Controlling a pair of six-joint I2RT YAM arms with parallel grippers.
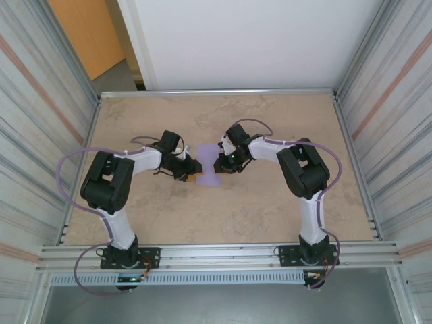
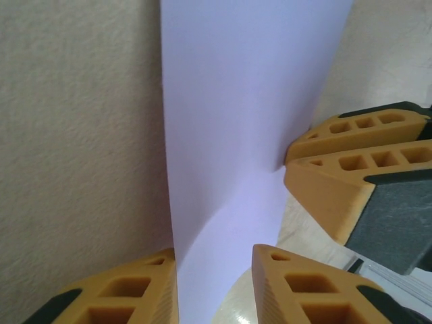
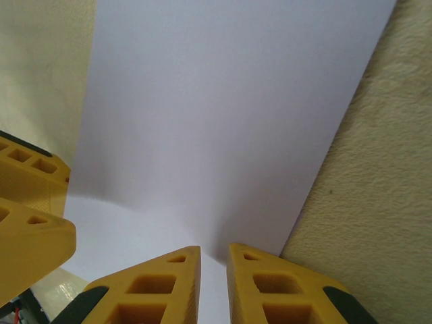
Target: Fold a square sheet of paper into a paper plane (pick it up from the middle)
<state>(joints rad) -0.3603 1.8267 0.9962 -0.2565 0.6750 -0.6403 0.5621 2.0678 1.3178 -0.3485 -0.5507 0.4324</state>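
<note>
The square sheet of paper (image 1: 209, 167) is pale lilac and lies in the middle of the table between both grippers, bowed upward. My right gripper (image 1: 221, 162) pinches the sheet's right edge. In the right wrist view its fingertips (image 3: 214, 248) are nearly together, with the sheet (image 3: 216, 115) rising into the slit. My left gripper (image 1: 194, 177) is at the sheet's left side. In the left wrist view its jaws (image 2: 214, 251) stand apart with the sheet (image 2: 236, 101) running between them, against the left finger (image 2: 145, 290). The right gripper's fingers (image 2: 351, 162) show there, closed on the paper's edge. The paper plane is not folded yet.
The beige stone-patterned table (image 1: 270, 209) is framed by metal rails, with corrugated walls on both sides. The two arm bases are bolted at the near edge (image 1: 216, 258). Both arms reach inward and meet at the centre.
</note>
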